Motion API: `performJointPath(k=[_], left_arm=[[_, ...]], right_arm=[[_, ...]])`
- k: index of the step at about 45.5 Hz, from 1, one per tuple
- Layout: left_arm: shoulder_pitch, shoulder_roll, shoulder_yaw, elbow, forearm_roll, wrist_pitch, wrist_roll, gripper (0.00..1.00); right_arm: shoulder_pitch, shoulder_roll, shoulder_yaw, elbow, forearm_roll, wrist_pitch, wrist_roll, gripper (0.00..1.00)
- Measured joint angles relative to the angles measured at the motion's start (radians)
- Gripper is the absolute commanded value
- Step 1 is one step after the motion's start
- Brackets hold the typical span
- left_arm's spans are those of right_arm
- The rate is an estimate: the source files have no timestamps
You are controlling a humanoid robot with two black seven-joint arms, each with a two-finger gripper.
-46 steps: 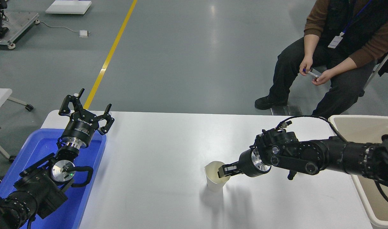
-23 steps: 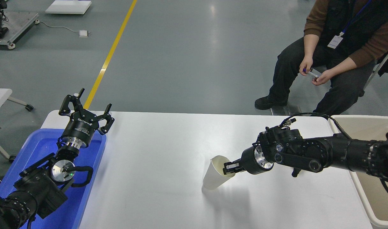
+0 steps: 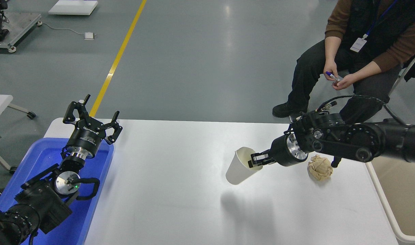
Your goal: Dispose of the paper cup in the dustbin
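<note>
Nearest you, your left arm sits parked at the lower left, its left gripper raised over the far end of the blue tray with the fingers spread wide apart and nothing between them.

Across the white table, your right arm reaches in from the right edge and points left. Your right gripper is clamped on the paper cup: the fingers are pinched together on the rim, one finger appearing to sit inside the mouth. The cup hangs off the fingertips to their left and a little below, tilted so that its open mouth faces up and toward the wrist and its base points down and left. It is off the table; its shadow lies on the surface well below it, nearer to you.

Just behind the wrist, below and to the right of the fingertips, a crumpled tan paper ball rests on the table, partly under the forearm.

Further right of the hand, past the table's edge, you can see the inside wall and rim of the dustbin, well apart from the cup.

Beyond the hand, at the table's far side, a person sits holding a small object in both hands.
</note>
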Motion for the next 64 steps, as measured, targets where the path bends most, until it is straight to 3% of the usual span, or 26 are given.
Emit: performJointPath(k=[19, 32, 47, 64], left_arm=[[0.000, 0.000, 0.000, 0.000, 0.000, 0.000, 0.000, 1.00], [0.000, 0.000, 0.000, 0.000, 0.000, 0.000, 0.000, 1.00], [0.000, 0.000, 0.000, 0.000, 0.000, 0.000, 0.000, 1.00], [0.000, -0.001, 0.000, 0.000, -0.002, 0.000, 0.000, 1.00]], right_arm=[[0.386, -0.141, -0.162, 0.194, 0.122, 0.069, -0.012, 0.00], [0.550, -0.241, -0.209, 0.226, 0.156, 0.119, -0.022, 0.00], [0.580, -0.428, -0.270, 0.174, 0.165, 0.127, -0.018, 0.00], [0.433, -0.679, -0.284, 0.046, 0.165, 0.106, 0.012, 0.00]])
